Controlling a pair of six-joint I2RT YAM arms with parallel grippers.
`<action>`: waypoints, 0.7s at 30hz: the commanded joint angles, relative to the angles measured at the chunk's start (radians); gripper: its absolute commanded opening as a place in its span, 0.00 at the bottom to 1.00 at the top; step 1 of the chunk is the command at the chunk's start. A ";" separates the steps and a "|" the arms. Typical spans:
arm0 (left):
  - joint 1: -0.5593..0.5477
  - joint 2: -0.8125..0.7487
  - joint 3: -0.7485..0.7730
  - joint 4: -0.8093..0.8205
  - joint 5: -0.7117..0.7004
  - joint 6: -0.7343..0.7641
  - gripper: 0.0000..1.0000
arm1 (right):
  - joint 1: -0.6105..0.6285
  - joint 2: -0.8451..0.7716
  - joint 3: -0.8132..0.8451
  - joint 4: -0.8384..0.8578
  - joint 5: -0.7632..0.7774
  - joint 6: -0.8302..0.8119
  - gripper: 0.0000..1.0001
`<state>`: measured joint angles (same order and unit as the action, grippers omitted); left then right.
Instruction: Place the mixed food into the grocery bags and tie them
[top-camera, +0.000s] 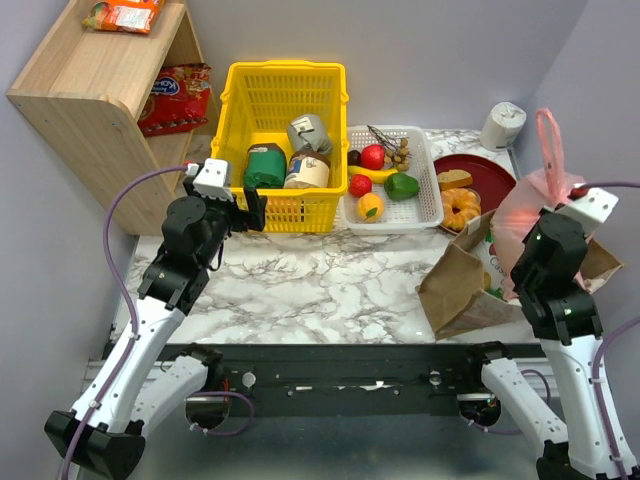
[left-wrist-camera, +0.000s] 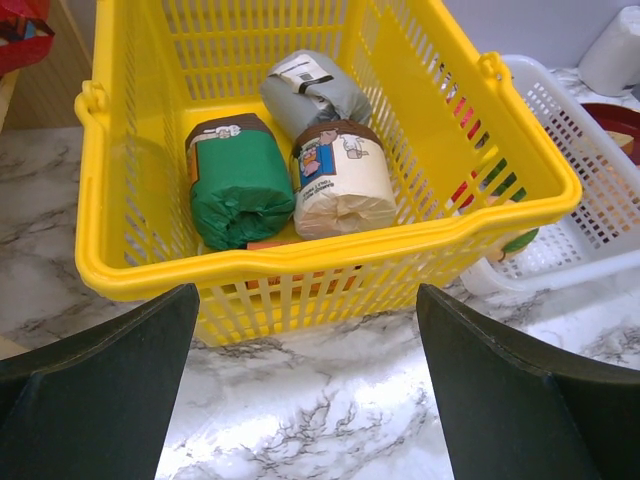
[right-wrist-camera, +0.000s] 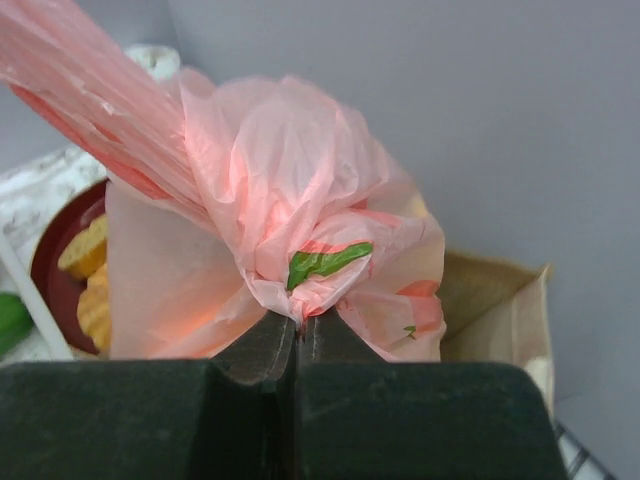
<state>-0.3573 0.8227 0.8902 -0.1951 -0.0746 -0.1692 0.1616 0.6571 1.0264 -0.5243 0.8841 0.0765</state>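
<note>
Pink plastic bag (right-wrist-camera: 300, 200), one of two bags, hanging from the right gripper at the one brown paper bag (top-camera: 455, 285). We see its gathered neck lying straight ahead of the right gripper (right-wrist-camera: 298, 335), whose jaws are pinched almost together on the film just under the bunch. One loop handle (top-camera: 547, 140) rises from that bunch. We judge the right arm much the nearer. The left gripper (left-wrist-camera: 300, 400), jaws wide and empty, hangs well to the left of the paper bag, facing one yellow basket (left-wrist-camera: 330, 265) that holds three wrapped packs (left-wrist-camera: 240, 180).
</note>
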 joint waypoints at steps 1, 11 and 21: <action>-0.045 -0.030 -0.014 0.036 -0.033 -0.003 0.99 | -0.004 -0.085 -0.081 -0.113 -0.075 0.392 0.14; -0.108 -0.076 -0.022 0.036 -0.057 0.004 0.99 | -0.005 -0.125 -0.284 -0.466 -0.266 1.012 0.01; -0.112 -0.076 -0.027 0.037 -0.063 0.002 0.99 | -0.005 -0.088 -0.227 -0.890 -0.220 1.456 0.13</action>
<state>-0.4652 0.7525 0.8742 -0.1795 -0.1120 -0.1688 0.1596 0.6071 0.7982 -1.1870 0.6556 1.3083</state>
